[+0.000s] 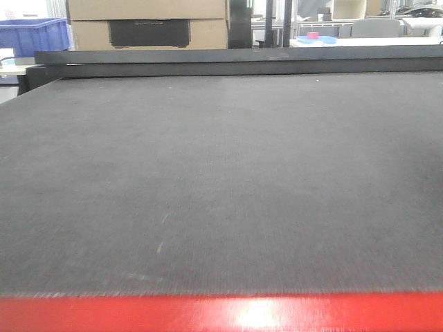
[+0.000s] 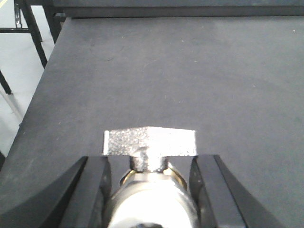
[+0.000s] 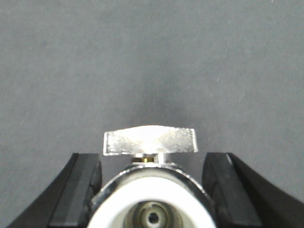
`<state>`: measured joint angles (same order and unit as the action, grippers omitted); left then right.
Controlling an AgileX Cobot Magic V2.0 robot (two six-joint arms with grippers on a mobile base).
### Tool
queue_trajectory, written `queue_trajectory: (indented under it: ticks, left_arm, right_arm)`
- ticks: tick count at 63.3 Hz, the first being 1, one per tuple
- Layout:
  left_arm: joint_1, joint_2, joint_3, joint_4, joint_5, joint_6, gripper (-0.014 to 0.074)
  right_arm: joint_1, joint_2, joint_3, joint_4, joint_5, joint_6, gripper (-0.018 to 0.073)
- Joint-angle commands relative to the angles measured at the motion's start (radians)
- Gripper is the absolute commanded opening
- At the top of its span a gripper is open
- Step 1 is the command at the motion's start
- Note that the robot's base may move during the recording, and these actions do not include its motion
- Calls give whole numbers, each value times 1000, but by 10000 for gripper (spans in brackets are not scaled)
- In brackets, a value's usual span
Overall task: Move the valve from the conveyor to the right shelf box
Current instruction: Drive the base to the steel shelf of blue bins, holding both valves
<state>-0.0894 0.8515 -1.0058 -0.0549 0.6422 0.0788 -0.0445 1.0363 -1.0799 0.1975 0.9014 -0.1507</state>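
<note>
Left wrist view first: the valve (image 2: 149,142) sits right in the mouth of the left claw (image 2: 151,161), silver wing handle pointing away from the camera and lying crosswise. Its rounded metal body fills the gap, and the black fingers (image 2: 97,185) press in on either side of it, so that claw is clamped on the valve. Beneath it runs the belt (image 2: 190,71), dark grey. Whether the valve rests on the belt or hangs just above it, I cannot tell.

Over to the right wrist view, and it's much the same picture! A second valve (image 3: 149,141) is in the right claw (image 3: 151,159), shiny handle crosswise, a white ring around the open bore facing the camera. The fingers (image 3: 80,190) close against both flanks of the body, so this claw is gripping too. Plain grey belt behind it.

From the front the belt (image 1: 221,180) spreads wide and flat, finely woven, with a few pale scuffs near the front. The red frame (image 1: 104,315) runs along its near edge, catching a bright glare. A dark rail (image 1: 242,61) crosses at the far end. Beyond it stand cardboard boxes (image 1: 149,21), a blue crate (image 1: 34,34) off to the left, and something small and pink (image 1: 315,36) on a far table
</note>
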Motion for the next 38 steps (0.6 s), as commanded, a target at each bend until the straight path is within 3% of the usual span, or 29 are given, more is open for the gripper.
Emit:
queue_trajectory:
  ticks: [1, 38]
  left_arm:
    - [-4, -5, -5, -5, -59, -2, -111]
    - [-4, -5, -5, -5, -59, -2, -111]
  right_arm:
    - [-1, -13, -8, -2, -54, -8, -167]
    - [-1, -13, -8, -2, -54, -8, -167]
